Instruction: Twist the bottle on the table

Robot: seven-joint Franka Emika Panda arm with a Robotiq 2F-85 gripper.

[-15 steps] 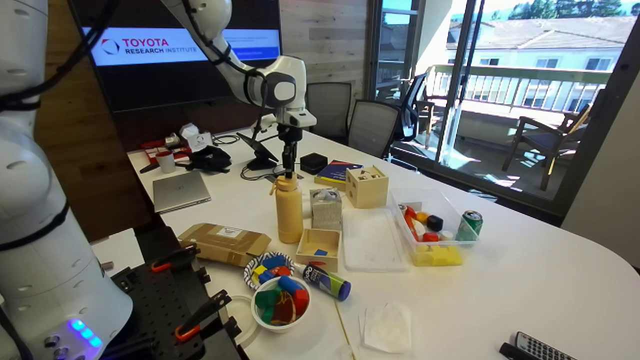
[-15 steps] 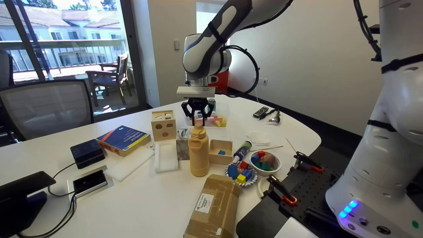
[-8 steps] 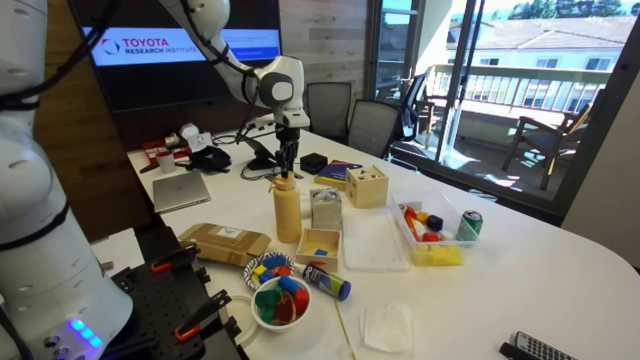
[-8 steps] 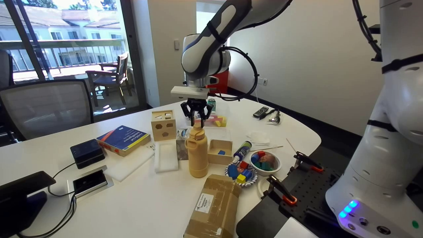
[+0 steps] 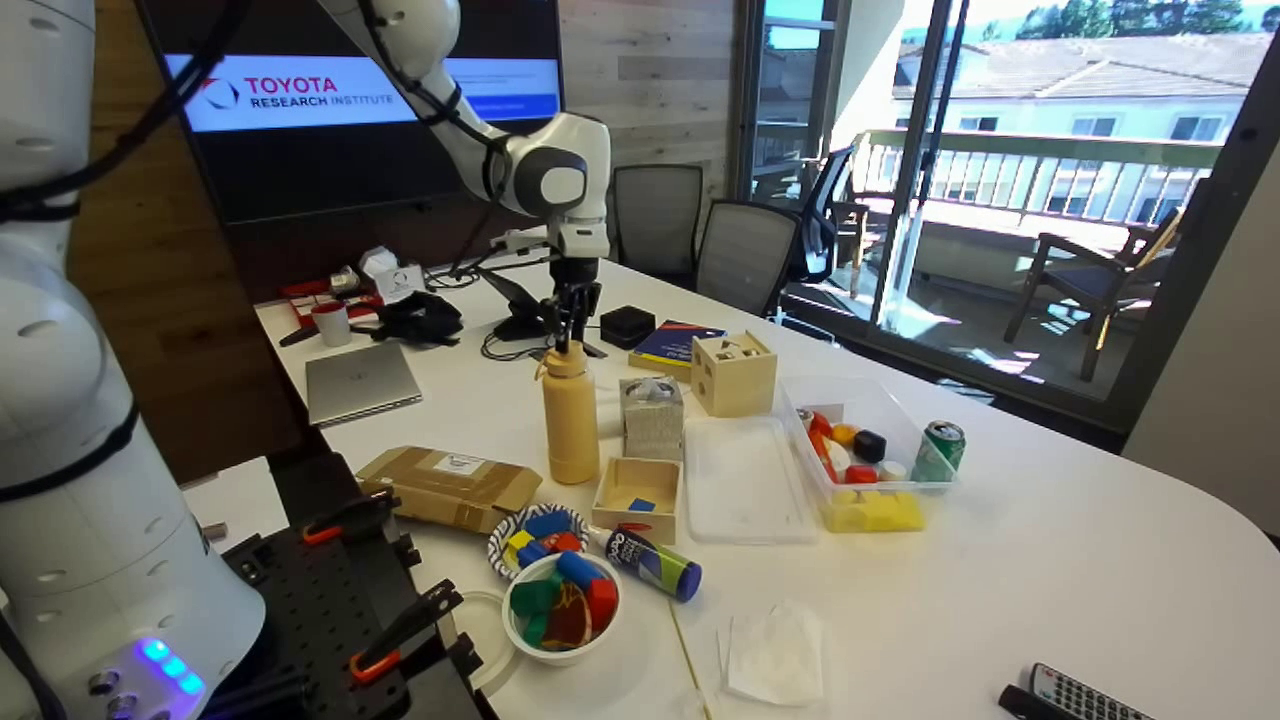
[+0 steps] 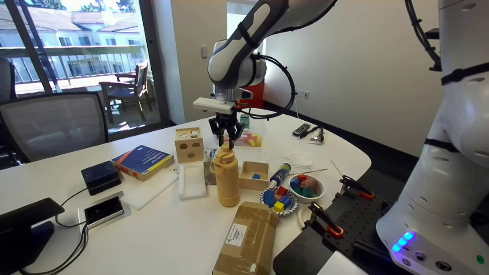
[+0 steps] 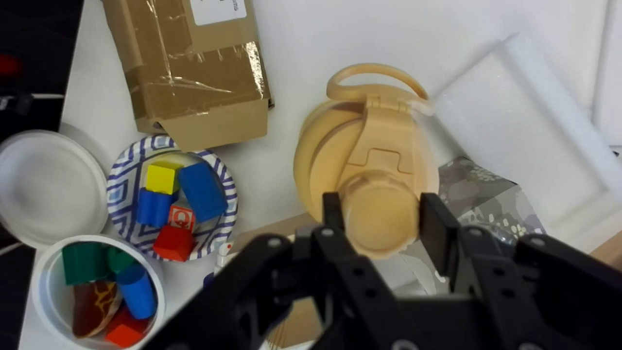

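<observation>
The mustard-yellow bottle (image 5: pixel 571 425) stands on the white table (image 5: pixel 1000 570), and it also shows in an exterior view (image 6: pixel 228 181). In the wrist view its lid (image 7: pixel 384 131) is seen from above, with a carry loop at the far side. My gripper (image 7: pixel 381 214) points down over the bottle, with one black finger on each side of the round knob on the lid. Both fingers appear to touch the knob. The fingertips also show at the bottle's top in both exterior views (image 5: pixel 570 345) (image 6: pixel 226 145). The bottle looks nearly upright.
A cardboard package (image 6: pixel 246 240), a tissue box (image 5: pixel 652 415) and a small wooden tray (image 5: pixel 615 482) stand close around the bottle. A patterned bowl of blocks (image 7: pixel 116 175), a white tub (image 7: pixel 41 291) and a glue bottle (image 5: pixel 655 565) lie nearby. A wooden shape box (image 5: pixel 735 375) stands behind.
My gripper has turned about its vertical axis. The bottle has turned with it, its handle swinging left in an exterior view, and shifted slightly left in both exterior views.
</observation>
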